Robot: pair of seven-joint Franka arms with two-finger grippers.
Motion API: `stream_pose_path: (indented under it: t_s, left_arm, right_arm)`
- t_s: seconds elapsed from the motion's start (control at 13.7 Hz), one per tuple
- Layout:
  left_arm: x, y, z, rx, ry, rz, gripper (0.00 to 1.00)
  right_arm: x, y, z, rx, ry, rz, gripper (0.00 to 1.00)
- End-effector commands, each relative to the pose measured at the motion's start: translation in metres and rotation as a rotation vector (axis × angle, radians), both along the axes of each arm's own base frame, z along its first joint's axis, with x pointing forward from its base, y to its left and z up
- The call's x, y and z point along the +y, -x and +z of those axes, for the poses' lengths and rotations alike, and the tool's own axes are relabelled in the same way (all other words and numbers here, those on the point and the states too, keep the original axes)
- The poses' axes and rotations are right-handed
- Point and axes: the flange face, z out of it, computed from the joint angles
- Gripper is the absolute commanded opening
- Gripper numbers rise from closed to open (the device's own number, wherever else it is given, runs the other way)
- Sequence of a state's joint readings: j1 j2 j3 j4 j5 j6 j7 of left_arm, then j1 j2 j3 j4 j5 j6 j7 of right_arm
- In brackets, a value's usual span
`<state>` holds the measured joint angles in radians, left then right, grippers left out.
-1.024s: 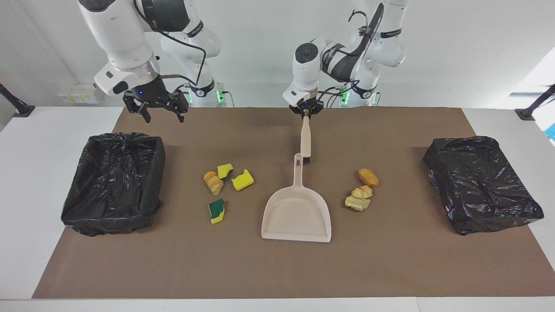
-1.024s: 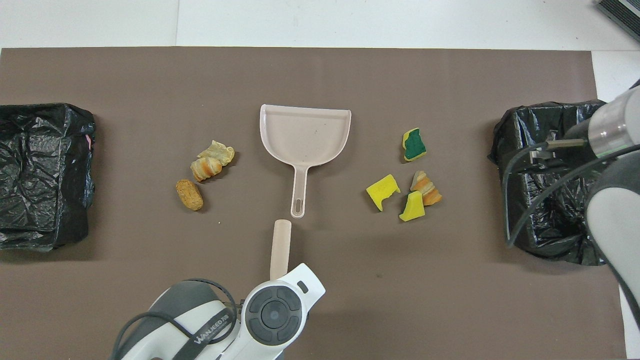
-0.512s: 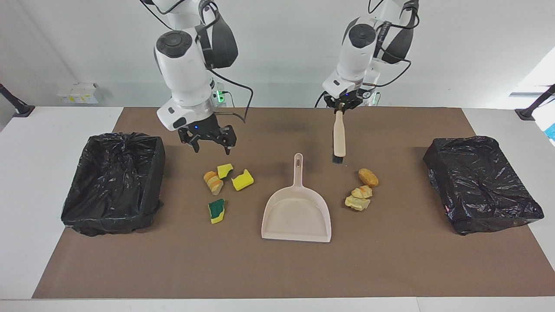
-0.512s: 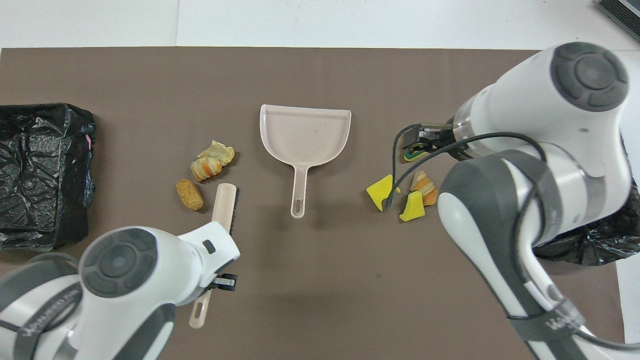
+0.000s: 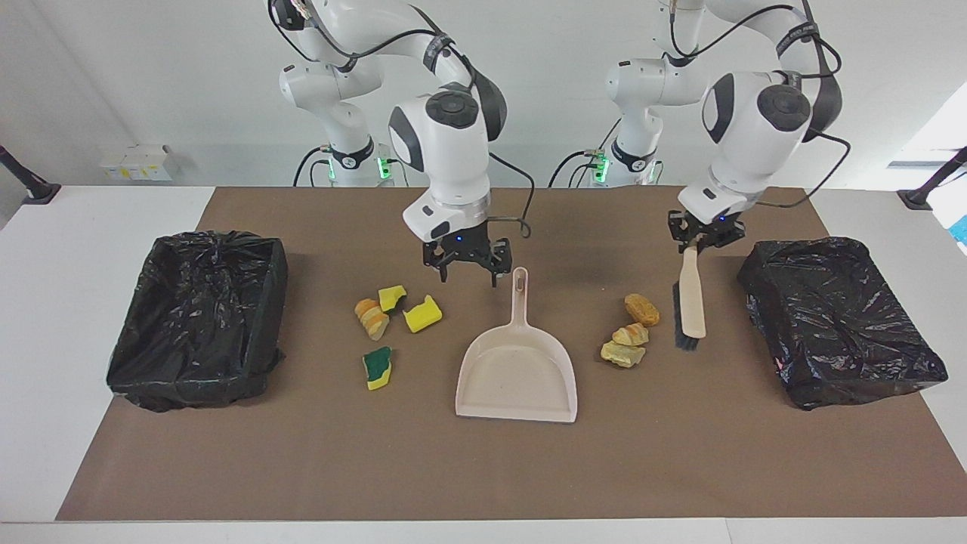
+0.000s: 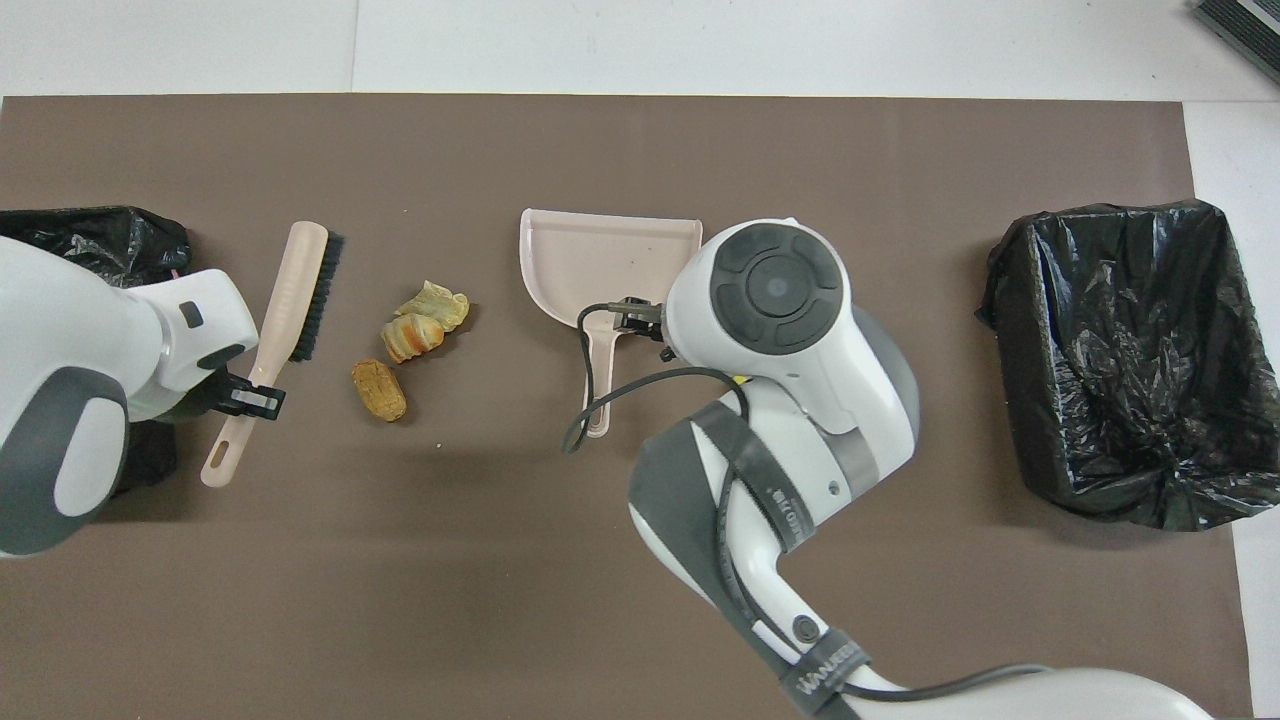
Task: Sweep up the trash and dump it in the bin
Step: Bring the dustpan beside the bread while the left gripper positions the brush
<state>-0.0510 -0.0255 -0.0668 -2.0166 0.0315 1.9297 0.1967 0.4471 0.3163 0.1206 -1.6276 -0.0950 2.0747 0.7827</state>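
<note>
A: Where was the trash relative to the dustpan (image 5: 517, 370)?

B: In two clusters flanking it on the brown mat (image 5: 483, 468) that covered the desk. Toward the left arm's end lay the bread pieces (image 5: 631, 330), three of them close together. Toward the right arm's end lay the sponge chunks (image 5: 412, 310) with one more bread scrap, and the green-faced chunk (image 5: 377, 366) sat a little farther from the robots than those.

A: And the pincers?

B: The left pincer (image 5: 699, 243) was clamped on the handle of a brush (image 5: 690, 302), which hung bristles-down between the bread pieces and the bin (image 5: 838, 317) at that end of the desk. The right pincer (image 5: 469, 273) hovered with its fingers apart just beside the dustpan's handle, gripping nothing.

A: The second bin?

B: The other bin (image 5: 198, 317) stood past the sponge chunks from the dustpan, lined in black plastic.
</note>
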Motion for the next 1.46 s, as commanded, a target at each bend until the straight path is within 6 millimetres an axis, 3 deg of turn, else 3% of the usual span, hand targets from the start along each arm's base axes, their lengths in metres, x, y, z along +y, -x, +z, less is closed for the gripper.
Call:
stream_pose_path:
  t_s: [0.0, 0.07, 0.22, 0.29, 0.37, 0.51, 0.66, 0.8, 0.95, 1.1, 1.39]
  left_arm:
    - [0.005, -0.058, -0.039, -0.022, -0.052, -0.061, 0.00]
    - [0.010, -0.067, -0.049, -0.014, -0.057, -0.058, 0.00]
    - [0.029, -0.061, -0.063, 0.036, -0.063, -0.028, 0.00]
    - [0.031, -0.050, -0.077, 0.076, -0.065, -0.026, 0.00]
    - [0.027, -0.042, -0.078, 0.083, -0.067, -0.022, 0.00]
    - [0.021, -0.035, -0.084, 0.088, -0.063, -0.023, 0.00]
    - [0.020, -0.033, -0.084, 0.088, -0.065, -0.012, 0.00]
    - [0.020, -0.034, -0.083, 0.084, -0.064, -0.014, 0.00]
    - [0.019, -0.033, -0.084, 0.087, -0.065, -0.014, 0.00]
    - [0.020, -0.031, -0.085, 0.090, -0.065, -0.013, 0.00]
    - [0.019, -0.031, -0.085, 0.084, -0.066, 0.022, 0.00]
  right_arm:
    - [0.035, 0.007, -0.034, -0.030, 0.005, -0.003, 1.00]
    - [0.046, 0.010, -0.046, -0.041, -0.001, 0.018, 0.98]
    - [0.059, 0.016, -0.068, -0.039, -0.001, 0.049, 0.95]
    - [0.060, 0.021, -0.080, -0.025, 0.013, 0.061, 0.95]
    - [0.073, 0.035, -0.092, -0.017, 0.040, 0.102, 0.90]
    - [0.072, 0.043, -0.101, -0.018, 0.074, 0.134, 0.78]
    - [0.072, 0.043, -0.101, -0.018, 0.079, 0.166, 0.61]
    - [0.071, 0.043, -0.102, -0.014, 0.088, 0.195, 0.32]
    - [0.071, 0.040, -0.098, -0.027, 0.101, 0.238, 0.24]
    - [0.074, 0.037, -0.090, -0.051, 0.113, 0.277, 0.00]
    - [0.064, 0.031, -0.062, -0.076, 0.117, 0.402, 0.00]
